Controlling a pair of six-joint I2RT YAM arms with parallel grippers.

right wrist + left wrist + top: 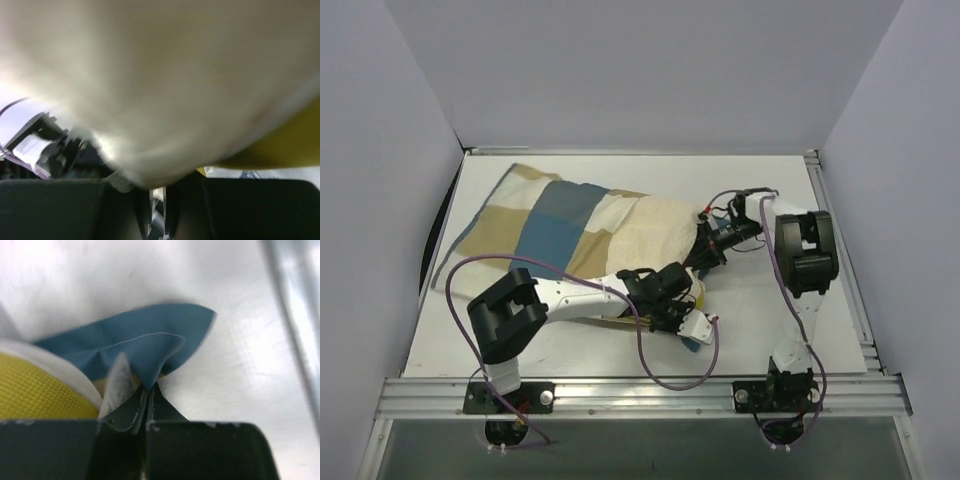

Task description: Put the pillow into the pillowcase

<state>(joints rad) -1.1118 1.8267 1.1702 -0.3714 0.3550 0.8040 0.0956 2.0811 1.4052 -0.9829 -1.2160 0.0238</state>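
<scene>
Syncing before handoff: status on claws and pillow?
Left claw shut on pillowcase blue corner. Right claw shut on pillow edge. Pillow partly inside, cream end exposed. No obstruction seen.

My bench: white table [760, 330], matte, soft glare on it in left wrist view. Plain pale grey walls box it in on three sides: back wall [640, 70], left wall [370, 220], right wall [910, 220]. Aluminium rail [640, 392] along near edge, second rail [842, 260] up right side. Light even, shadows faint.

You see: thin checked fabric pillowcase [545, 225] – blue, tan and white blocks | soft rectangular knit pillow [655, 232] – cream-white, yellow edging | thin looping cable [675, 387] – purple
</scene>
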